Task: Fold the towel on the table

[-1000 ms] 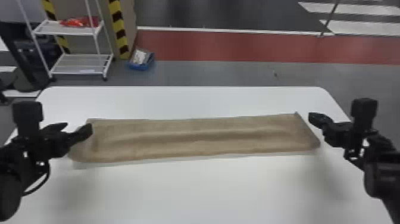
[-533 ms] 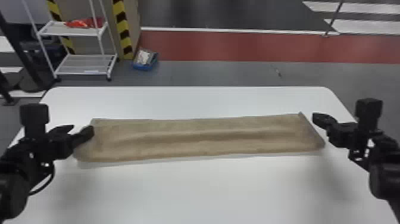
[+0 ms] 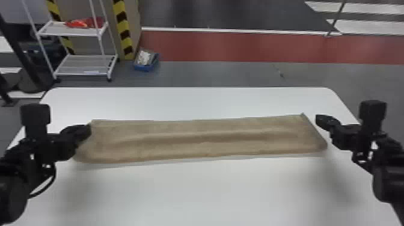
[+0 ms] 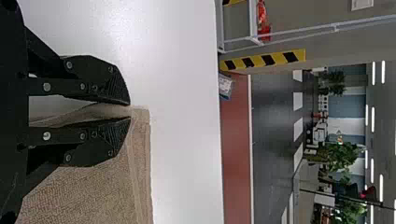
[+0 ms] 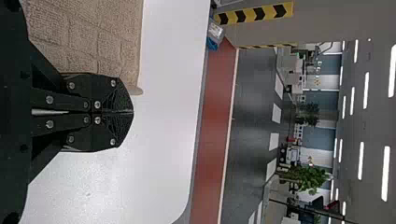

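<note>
Surface [image 3: 210, 186]: As it looks smooth, one tug at an end could drag the whole strip rather than turn that end over.
Towel [image 3: 180, 147]: It lies in a long, narrow strip across the surface, between the claws, with a soft ridge [image 3: 204, 136] along it. If the ends are lifted unevenly, that ridge could skew the next fold or the layers could slide apart.
Left claw [image 4: 130, 111]: It looks drawn in on the towel's left end, cloth filling the gap between its fingers; how firm the pinch is, I cannot tell. Too shallow a bite would let the end drop, or raise the upper layer alone.
Right claw [image 5: 133, 112]: It is closed on nothing, just beside the towel's right end. Moved inward while closed, it would probably push the cloth into a bunch.
Far left corner [image 4: 144, 116]: Being close to the left claw's tips, it could curl under if the lift pulls mostly there.
Change, towel: Against half a second ago, it lies the same, as does the ridge.
Change, left claw: Its fingers, clearly spread then, are closer together now at the same end.
Change, right claw: None that I can make out.
</note>
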Motion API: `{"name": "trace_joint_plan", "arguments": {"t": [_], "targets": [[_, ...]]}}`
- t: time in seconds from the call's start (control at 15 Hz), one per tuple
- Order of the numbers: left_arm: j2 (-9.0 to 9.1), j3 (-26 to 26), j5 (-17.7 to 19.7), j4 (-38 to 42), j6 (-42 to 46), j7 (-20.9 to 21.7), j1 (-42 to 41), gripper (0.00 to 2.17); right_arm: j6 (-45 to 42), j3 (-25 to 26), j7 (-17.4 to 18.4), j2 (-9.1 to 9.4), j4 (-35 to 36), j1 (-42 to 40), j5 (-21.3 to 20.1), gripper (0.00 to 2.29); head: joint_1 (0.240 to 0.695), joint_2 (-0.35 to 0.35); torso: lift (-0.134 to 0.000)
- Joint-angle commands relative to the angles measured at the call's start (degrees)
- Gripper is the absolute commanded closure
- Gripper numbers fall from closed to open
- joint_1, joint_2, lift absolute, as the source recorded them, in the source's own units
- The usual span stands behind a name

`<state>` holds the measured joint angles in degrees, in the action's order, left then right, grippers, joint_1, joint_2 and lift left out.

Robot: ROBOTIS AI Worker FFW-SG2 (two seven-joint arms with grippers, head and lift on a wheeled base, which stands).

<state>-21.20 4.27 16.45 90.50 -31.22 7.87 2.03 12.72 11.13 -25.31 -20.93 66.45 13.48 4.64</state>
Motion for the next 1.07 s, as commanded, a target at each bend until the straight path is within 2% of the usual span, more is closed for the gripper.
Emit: {"name": "trace_joint_plan", "arguments": {"t": [0.0, 0.2, 0.47, 0.6, 1.0], "targets": [[0.01, 0.3, 0.7, 3.7, -0.7, 0.1, -1.3, 0.98, -0.1, 0.2, 0.0, 0.01, 0.0, -0.2, 0.0, 1.38, 0.695, -0.062, -0.128], [0.01, 0.7, 2.0, 7.9, -1.3, 0.0, -2.7, 0.98, -0.3, 0.3, 0.0, 0.01, 0.0, -0.3, -0.1, 1.38, 0.695, -0.078, -0.128], [0.01, 1.6, 4.1, 9.1, -1.8, 0.5, -3.4, 0.98, -0.6, -2.1, 1.1, 0.45, -0.1, 1.2, -0.9, 1.38, 0.695, -0.086, -0.128], [-0.07, 1.6, 4.2, 9.2, -1.8, 0.6, -3.4, 0.98, -2.0, -3.7, 4.2, 0.71, -0.9, 2.8, -3.1, 0.70, 0.695, -0.080, -0.128], [-0.69, 1.9, 4.1, 9.0, -1.8, 0.8, -3.6, 0.98, -1.7, -5.7, 4.6, 0.80, -7.3, 6.4, -5.8, 0.70, 0.695, -0.068, -0.128]]}}
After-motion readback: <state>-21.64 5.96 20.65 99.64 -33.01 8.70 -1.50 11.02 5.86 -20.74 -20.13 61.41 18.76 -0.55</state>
